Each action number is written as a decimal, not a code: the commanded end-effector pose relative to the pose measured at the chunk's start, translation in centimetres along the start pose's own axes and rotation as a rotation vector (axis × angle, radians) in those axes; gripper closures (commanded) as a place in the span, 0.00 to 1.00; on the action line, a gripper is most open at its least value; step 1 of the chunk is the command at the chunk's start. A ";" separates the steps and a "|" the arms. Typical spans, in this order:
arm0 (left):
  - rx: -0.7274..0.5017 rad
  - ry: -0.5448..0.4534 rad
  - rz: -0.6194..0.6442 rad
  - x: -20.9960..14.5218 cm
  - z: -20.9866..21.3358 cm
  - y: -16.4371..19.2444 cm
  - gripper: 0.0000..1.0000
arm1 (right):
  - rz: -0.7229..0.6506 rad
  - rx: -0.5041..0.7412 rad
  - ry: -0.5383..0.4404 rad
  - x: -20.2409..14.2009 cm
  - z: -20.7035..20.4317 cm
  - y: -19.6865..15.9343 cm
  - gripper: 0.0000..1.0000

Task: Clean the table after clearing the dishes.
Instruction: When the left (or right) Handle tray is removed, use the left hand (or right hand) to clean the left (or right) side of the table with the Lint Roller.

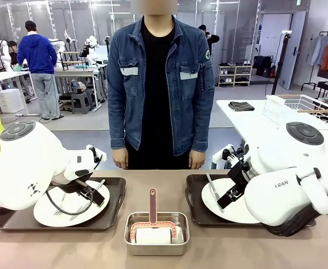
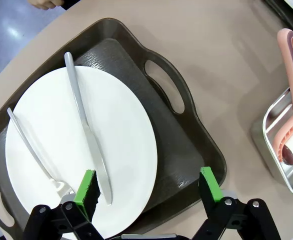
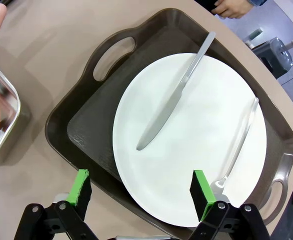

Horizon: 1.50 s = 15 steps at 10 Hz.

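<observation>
Both trays sat on the table (image 1: 69, 249), one at each end, with the dishes on them. On the left side, the left tray (image 2: 186, 145) held the left plate (image 2: 126, 150), and the left knife (image 2: 86, 130) and left fork (image 2: 31, 147) lay across the plate at a slant, not touching each other. The left gripper (image 2: 147, 175) hung over the near edge of that plate with its jaws wide apart and nothing in them. One green pad was above the plate, right between the fork's tines and the knife's tip. The other pad was out over the tray's corner rim.

In the middle, near the robot's edge of the table, was a little steel pan (image 1: 129, 238) with a roller (image 1: 153, 235) lying in it, pink handle pointing toward the person (image 1: 155, 84). That person stood at the far side, arms down.

Over on the right, pretty much a mirror image: right tray (image 3: 86, 125), right plate (image 3: 196, 155), right knife (image 3: 174, 100) diagonal across it, right fork (image 3: 239, 145) along the outer side. The right gripper (image 3: 140, 175) was spread open too, gripping nothing, with one pad around the tray's rim and the other above the plate's edge just beside the fork's tines.
</observation>
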State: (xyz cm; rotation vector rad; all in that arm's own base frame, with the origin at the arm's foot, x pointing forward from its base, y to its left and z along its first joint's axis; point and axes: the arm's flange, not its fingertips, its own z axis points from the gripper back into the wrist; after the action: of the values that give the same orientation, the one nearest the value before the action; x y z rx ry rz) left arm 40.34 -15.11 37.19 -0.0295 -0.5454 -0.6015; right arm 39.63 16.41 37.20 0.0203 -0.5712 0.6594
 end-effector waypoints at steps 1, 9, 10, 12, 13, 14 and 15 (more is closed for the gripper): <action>-0.047 0.016 -0.023 0.8 1.3 0.8 0.00 | 0.032 0.049 -0.009 0.9 0.9 -0.8 0.00; -1.027 -0.064 0.276 -0.9 4.7 11.7 0.00 | -0.363 0.970 -0.119 1.1 3.2 -8.0 0.00; -1.106 -0.115 0.342 -2.5 4.6 12.7 0.00 | -0.423 1.058 -0.157 -0.4 3.6 -8.8 0.00; -1.235 -0.262 0.487 -5.9 4.7 15.9 0.00 | -0.600 1.148 -0.201 -3.6 4.4 -11.8 0.00; -1.266 -0.318 0.525 -7.3 4.9 17.8 0.00 | -0.634 1.154 -0.197 -5.1 4.7 -13.6 0.00; -1.263 -0.376 0.595 -9.3 5.0 20.3 0.00 | -0.722 1.169 -0.236 -7.7 4.9 -16.2 0.00; -1.215 -0.435 0.661 -11.8 5.3 22.8 0.00 | -0.775 1.171 -0.268 -10.9 5.4 -18.8 0.00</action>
State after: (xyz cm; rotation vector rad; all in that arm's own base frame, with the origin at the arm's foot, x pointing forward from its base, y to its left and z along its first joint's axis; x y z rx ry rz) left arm 41.51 9.18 38.86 -1.4463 -0.3953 -0.2253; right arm 40.97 -4.00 38.99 1.3498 -0.3125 0.2055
